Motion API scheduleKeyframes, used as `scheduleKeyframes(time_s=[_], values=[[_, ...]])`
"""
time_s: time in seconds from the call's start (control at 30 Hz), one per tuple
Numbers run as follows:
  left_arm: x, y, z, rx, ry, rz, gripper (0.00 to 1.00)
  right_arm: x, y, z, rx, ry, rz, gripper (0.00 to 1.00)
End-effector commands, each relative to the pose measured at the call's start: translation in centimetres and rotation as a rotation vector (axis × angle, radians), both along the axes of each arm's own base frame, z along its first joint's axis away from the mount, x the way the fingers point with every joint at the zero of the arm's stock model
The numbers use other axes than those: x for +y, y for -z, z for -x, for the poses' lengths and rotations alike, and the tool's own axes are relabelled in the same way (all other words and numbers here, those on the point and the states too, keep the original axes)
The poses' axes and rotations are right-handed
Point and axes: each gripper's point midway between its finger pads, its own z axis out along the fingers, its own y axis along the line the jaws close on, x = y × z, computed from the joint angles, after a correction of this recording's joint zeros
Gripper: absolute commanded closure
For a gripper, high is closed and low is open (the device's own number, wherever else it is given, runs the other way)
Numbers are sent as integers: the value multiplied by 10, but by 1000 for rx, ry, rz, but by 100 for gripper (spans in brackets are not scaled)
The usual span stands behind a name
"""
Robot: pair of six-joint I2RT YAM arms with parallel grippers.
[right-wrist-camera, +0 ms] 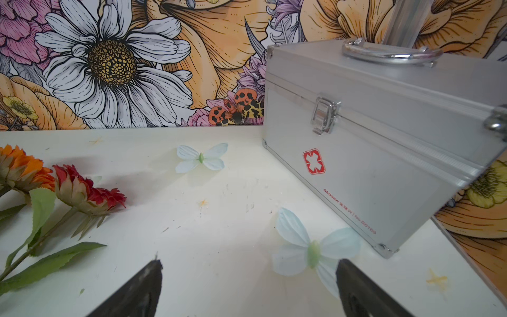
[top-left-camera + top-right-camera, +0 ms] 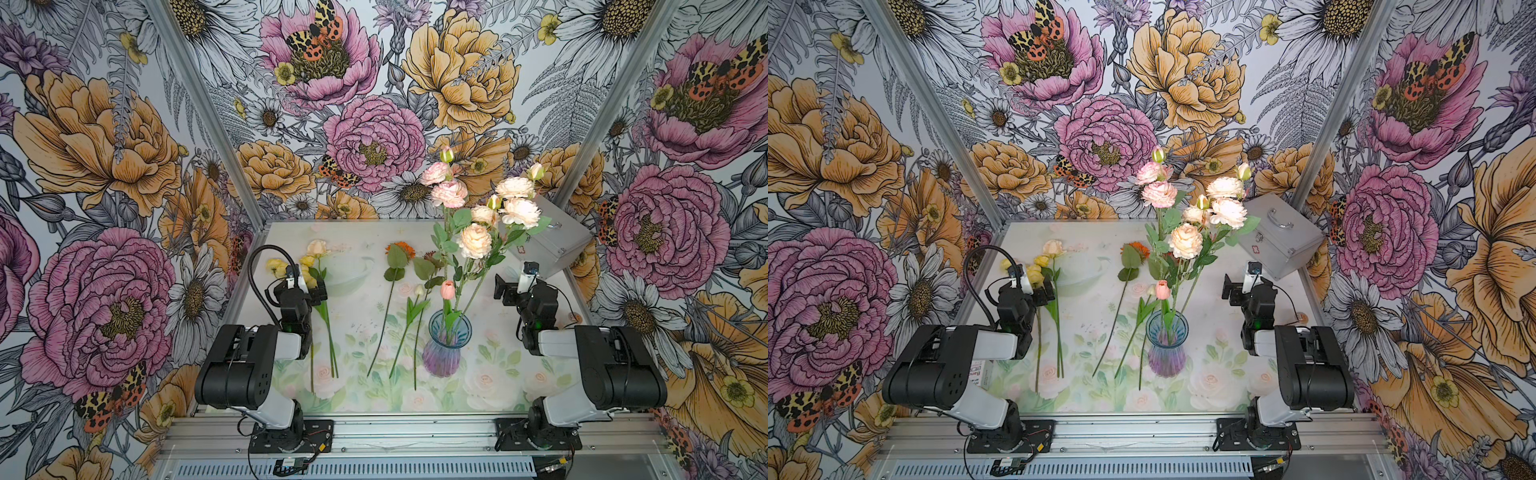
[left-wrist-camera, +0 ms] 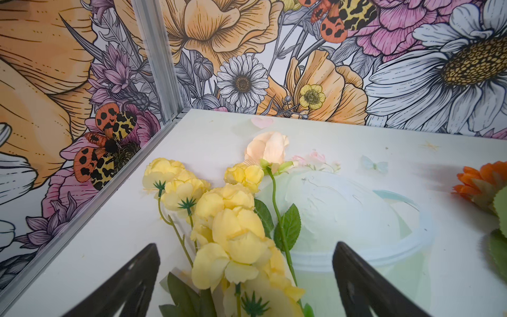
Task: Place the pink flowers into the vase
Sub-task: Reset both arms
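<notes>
Most of the pink flowers (image 2: 474,241) stand in the vase (image 2: 441,357) on the counter (image 2: 490,365), but a pale pink one still lies by the yellow ones, so the job looks unfinished; left hand (image 3: 246,247) and right hand (image 1: 249,262) are both spread wide and empty.

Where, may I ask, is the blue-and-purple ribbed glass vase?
In both top views, the vase stands near the table's front, nearer the right arm, pink flowers inside.

Blk-and-grey jointed left arm (image 2: 237,374) & right arm (image 2: 619,374): boxy blk housings, light-grey links, blk screwed base plates (image 2: 320,432); left has a blk ribbed cable loop (image 2: 268,247).
</notes>
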Motion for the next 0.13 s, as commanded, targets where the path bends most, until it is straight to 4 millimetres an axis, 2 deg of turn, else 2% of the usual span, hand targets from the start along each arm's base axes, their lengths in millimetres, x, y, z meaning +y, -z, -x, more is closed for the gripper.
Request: scheduleKeyframes(time_s=[0.0, 0.1], values=[[-2, -5, -4, -23, 75, 50, 1, 0, 4, -3, 24, 2, 12, 0], [-5, -6, -3, -32, 130, 75, 1, 0, 4, -3, 24, 3, 10, 0]])
